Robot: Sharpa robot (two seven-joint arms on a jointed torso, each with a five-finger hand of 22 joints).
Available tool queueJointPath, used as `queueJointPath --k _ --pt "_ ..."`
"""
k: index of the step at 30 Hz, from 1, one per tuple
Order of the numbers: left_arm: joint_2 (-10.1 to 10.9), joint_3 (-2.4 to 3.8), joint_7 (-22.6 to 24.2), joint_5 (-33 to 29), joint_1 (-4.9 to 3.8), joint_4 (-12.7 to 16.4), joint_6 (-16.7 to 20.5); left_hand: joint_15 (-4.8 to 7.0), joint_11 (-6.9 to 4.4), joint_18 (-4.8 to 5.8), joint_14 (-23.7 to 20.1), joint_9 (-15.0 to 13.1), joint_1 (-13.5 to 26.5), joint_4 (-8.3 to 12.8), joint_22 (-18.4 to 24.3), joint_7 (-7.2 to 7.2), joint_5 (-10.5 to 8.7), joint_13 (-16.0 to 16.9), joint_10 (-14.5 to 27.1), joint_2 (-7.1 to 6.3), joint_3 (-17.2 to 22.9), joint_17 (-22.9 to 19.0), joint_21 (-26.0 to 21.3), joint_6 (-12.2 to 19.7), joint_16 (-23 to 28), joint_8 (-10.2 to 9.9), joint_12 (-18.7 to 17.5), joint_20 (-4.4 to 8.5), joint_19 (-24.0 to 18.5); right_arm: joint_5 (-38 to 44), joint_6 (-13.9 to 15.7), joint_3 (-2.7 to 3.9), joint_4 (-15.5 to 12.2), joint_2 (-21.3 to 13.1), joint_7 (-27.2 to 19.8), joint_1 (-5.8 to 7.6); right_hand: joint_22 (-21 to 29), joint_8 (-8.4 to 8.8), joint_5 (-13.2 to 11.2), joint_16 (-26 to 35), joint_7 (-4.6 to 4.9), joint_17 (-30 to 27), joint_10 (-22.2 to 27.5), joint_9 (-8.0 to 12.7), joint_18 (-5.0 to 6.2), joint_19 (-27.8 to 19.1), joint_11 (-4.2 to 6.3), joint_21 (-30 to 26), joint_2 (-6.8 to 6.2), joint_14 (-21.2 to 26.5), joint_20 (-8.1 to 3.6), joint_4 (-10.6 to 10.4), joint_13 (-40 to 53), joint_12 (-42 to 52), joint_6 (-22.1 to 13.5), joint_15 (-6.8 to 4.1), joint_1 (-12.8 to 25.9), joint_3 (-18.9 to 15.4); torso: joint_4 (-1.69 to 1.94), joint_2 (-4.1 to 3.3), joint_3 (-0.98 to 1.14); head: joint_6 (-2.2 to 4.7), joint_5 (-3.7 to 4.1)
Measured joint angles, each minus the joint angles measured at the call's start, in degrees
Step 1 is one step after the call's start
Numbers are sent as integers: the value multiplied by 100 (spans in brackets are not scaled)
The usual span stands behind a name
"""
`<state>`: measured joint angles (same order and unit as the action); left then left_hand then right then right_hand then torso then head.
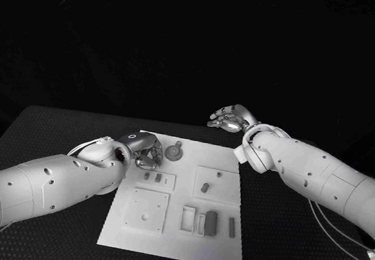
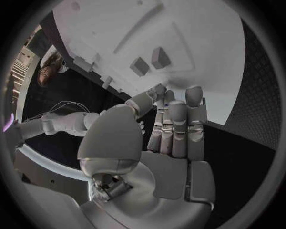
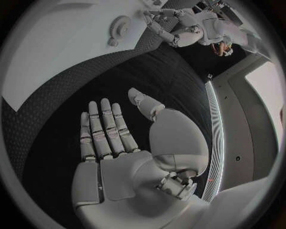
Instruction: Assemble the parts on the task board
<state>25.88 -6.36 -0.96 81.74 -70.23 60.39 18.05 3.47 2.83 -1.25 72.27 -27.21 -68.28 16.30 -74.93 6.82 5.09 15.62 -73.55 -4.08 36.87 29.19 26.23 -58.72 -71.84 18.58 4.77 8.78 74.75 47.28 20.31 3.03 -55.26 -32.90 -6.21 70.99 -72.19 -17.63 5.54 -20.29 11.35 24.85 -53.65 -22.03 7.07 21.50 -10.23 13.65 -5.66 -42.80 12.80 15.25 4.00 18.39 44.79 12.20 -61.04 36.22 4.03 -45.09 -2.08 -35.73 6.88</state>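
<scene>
Your left hand [image 1: 144, 151], nearly closed at the task board's [image 1: 217, 252] far-left edge, sits just left of the gear part [image 1: 175, 151], nearer than your open right hand [image 1: 231, 118].

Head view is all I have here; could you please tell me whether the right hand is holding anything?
Observer: No. The right wrist view shows the right hand with a bare palm, its fingers straight and apart.
Operator: Thank you. And the left hand?
Observer: The left wrist view shows the left hand nearly closed, its fingers curled, most likely around something.
Operator: What lies beyond its fingertips?
Observer: Two small parts stand close together on the task board.
</scene>
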Motion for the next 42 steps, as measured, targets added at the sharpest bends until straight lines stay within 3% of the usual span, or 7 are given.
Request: queueJointPath --k 28,37,42 --pt "-12 -14 -21 62 3 -27 -15 -1 -9 1 0 -6 -1 1 0 -1 0 12 9 -1 0 -5 0 3 0 11 0 12 -14 0 0 0 5 12 -1 -1 -19 0 0 23 0 4 0 9 0 21 0 -23 0 0 -21 0 0 0 0 0 0 0 5 1 -4 -22 19" --pt "-61 -121 -12 63 -5 -71 -13 -2 16 1 -1 -39 5 2 0 9 -6 0 -15 -9 0 -4 0 10 0 2 -12 3 -22 -1 -1 0 11 18 -3 -1 -26 0 0 23 0 9 0 15 0 21 0 -45 0 0 -21 0 0 0 0 0 0 0 1 1 -1 -18 12" --pt "-61 -131 -13 63 11 -85 -13 -2 -6 -1 -1 -6 -1 2 0 -11 -5 10 -37 -15 0 -10 22 -10 -23 -5 -17 2 -22 -1 -2 0 11 17 -3 -1 -26 0 0 23 0 9 0 14 0 21 0 -45 0 0 -21 0 0 0 0 0 0 0 1 1 -1 -34 20"
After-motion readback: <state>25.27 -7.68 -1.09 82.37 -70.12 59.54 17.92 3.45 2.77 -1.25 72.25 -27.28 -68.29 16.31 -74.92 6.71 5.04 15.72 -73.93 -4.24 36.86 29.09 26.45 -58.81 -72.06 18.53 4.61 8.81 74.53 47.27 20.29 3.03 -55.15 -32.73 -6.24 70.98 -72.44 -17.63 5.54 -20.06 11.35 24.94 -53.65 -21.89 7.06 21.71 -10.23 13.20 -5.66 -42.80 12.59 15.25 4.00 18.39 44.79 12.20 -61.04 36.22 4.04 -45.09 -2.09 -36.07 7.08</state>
